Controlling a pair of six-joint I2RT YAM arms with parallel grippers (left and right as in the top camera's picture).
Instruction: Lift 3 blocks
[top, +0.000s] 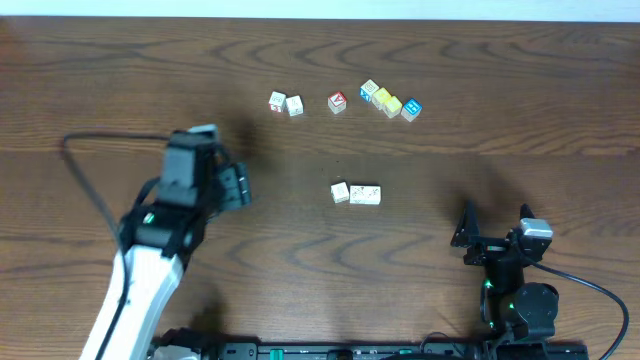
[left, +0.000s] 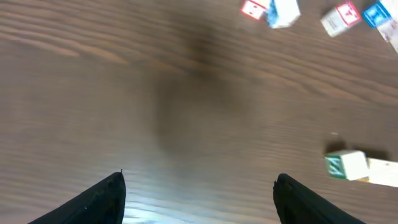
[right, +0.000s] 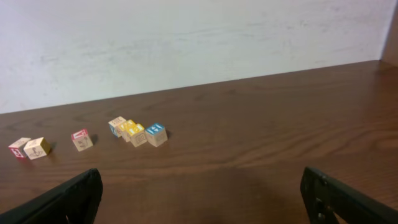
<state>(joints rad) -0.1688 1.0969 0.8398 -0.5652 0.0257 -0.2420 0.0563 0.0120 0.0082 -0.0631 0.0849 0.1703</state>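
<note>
My left gripper (top: 240, 186): black jaws spread wide with nothing between them, and bare wood shows beneath in the left wrist view (left: 199, 208). My right gripper (top: 497, 228): jaws also spread wide and empty, held up near the front edge on the right.

Table (top: 520, 150): dark brown wood with long wavy grain and a slight sheen.

The three blocks (top: 357, 193) are small cream-white cubes, matte, with sharp edges and faint pale prints. They lie mid-table in a short line between my two grippers, touched by neither. One cube (top: 340, 192) sits just beside the other two (top: 366, 194), which are pressed side to side. In the left wrist view the end cube (left: 346, 165) shows a green-marked face, off to the right of my jaws.

Farther back is a ragged row:
- a yellow-and-blue cluster (top: 390, 101)
- a red-faced cube (top: 337, 102)
- a pale pair (top: 285, 103)

Wall (right: 186, 43): flat, off-white and lightly scuffed.
</note>
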